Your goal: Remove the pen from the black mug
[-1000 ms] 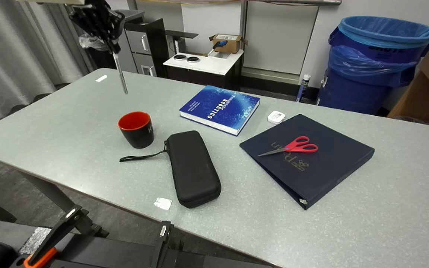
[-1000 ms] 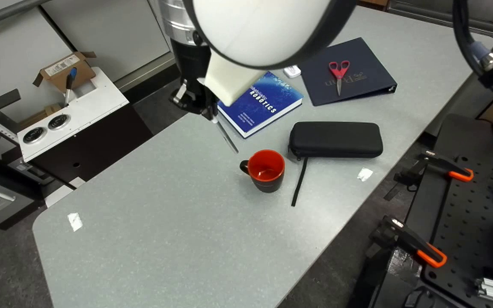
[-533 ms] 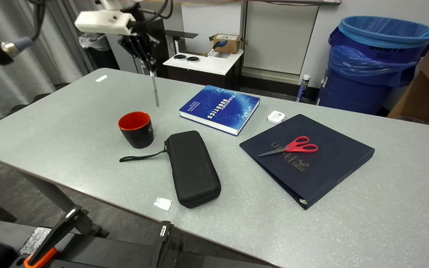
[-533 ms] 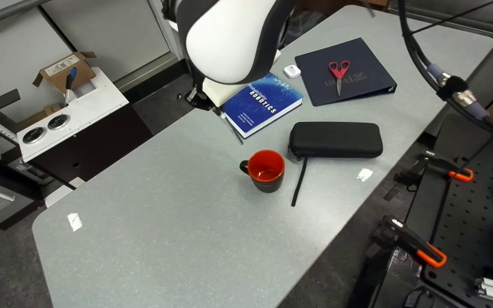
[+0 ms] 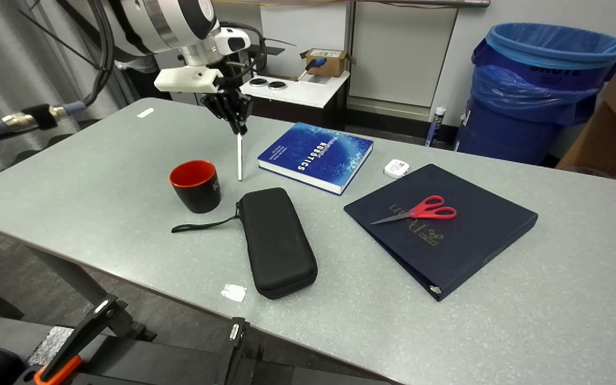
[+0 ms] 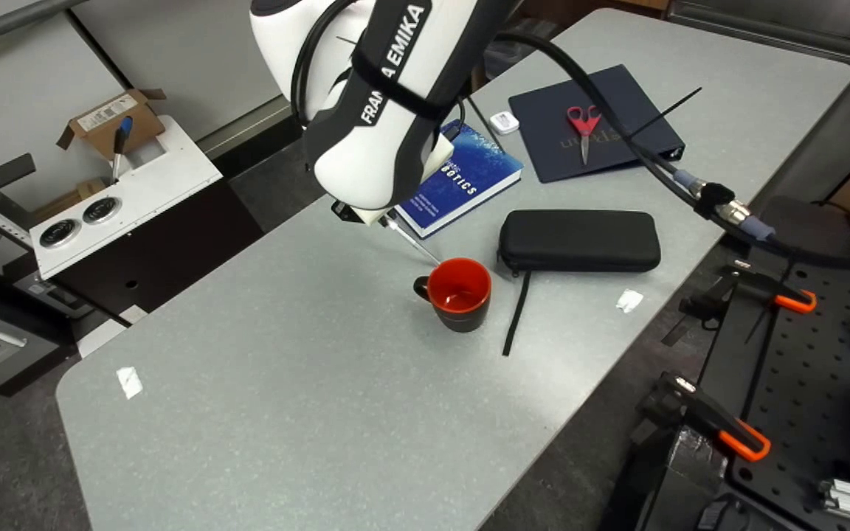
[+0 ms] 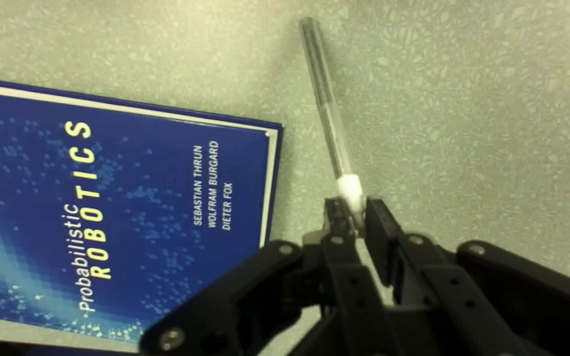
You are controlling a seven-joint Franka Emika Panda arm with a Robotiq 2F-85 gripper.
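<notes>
The black mug (image 5: 199,197), red inside, stands upright on the table; it also shows in an exterior view (image 6: 460,316) and its visible inside holds no pen. The pen (image 7: 325,99) is slim, silvery grey with a white section near one end. My gripper (image 7: 356,210) is shut on the pen's white end. The pen (image 5: 240,158) points down, between the mug and the blue book, outside the mug. I cannot tell whether its free end touches the table. In an exterior view the arm hides most of the gripper, and the pen (image 6: 419,246) shows behind the mug.
A blue book (image 5: 316,155) lies beside the pen. A black zip case (image 5: 278,240) with a strap lies near the mug. A dark binder (image 5: 479,230) carries red-handled scissors (image 5: 431,209). A small white box (image 5: 397,168) lies between book and binder.
My gripper has carried the pen down and across toward the book, to the space between the mug and the book. The mug and the other table items have not moved.
</notes>
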